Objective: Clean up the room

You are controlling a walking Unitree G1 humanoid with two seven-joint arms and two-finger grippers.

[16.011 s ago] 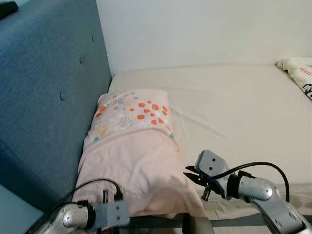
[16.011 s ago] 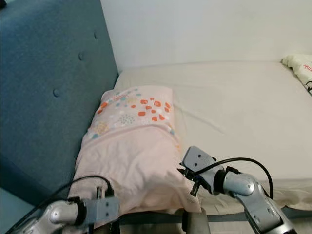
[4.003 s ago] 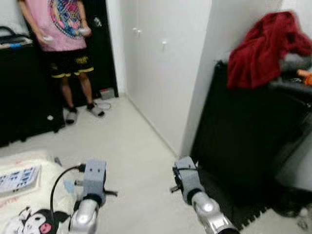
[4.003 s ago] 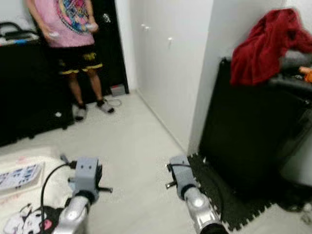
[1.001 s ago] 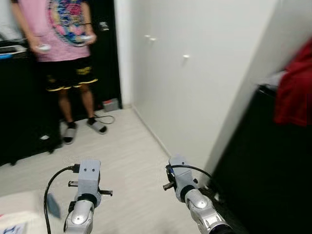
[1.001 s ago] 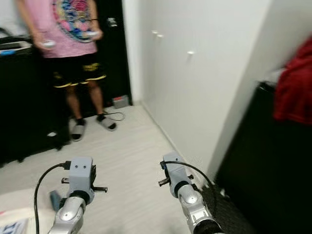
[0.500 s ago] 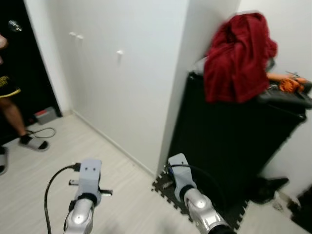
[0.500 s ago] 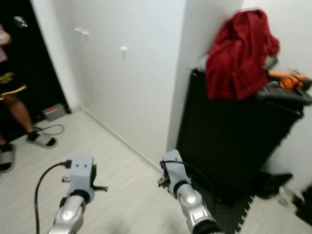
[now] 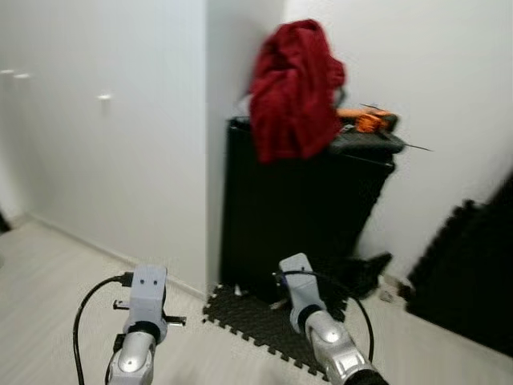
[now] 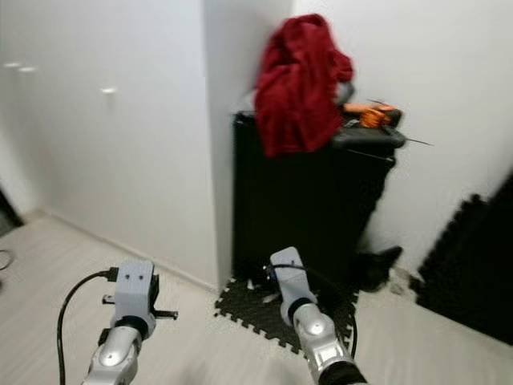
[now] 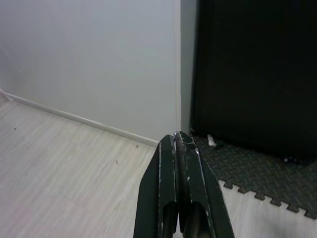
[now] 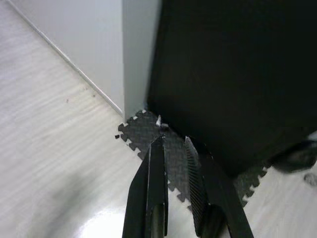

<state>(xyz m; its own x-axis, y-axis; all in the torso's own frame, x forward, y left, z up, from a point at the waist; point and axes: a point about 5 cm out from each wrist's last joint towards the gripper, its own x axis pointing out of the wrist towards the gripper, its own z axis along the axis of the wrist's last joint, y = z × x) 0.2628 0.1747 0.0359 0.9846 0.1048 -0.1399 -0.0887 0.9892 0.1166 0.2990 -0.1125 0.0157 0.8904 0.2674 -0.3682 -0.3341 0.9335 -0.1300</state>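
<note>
A red garment point(image 9: 292, 84) lies heaped over the top of a tall black cabinet point(image 9: 296, 208) against the white wall, straight ahead. An orange tool point(image 9: 369, 120) rests on the cabinet top beside it. Both silver arms are held low in front of me, well short of the cabinet. My left gripper point(image 11: 178, 135) is shut with nothing in it and hovers over the pale wood floor. My right gripper point(image 12: 173, 141) hangs above the edge of a black foam mat point(image 12: 168, 148), its fingers slightly open and holding nothing.
White wardrobe doors point(image 9: 96, 160) with small knobs run along the left. The foam mat point(image 9: 264, 321) lies at the cabinet's foot. A dark object point(image 9: 365, 269) sits on the floor to its right, and black foam panels point(image 9: 473, 273) lean at the far right.
The camera has swung to the right: the person and dark doorway have left the picture, and the cabinet with the red garment now stands in the middle. Both grippers have risen and turned.
</note>
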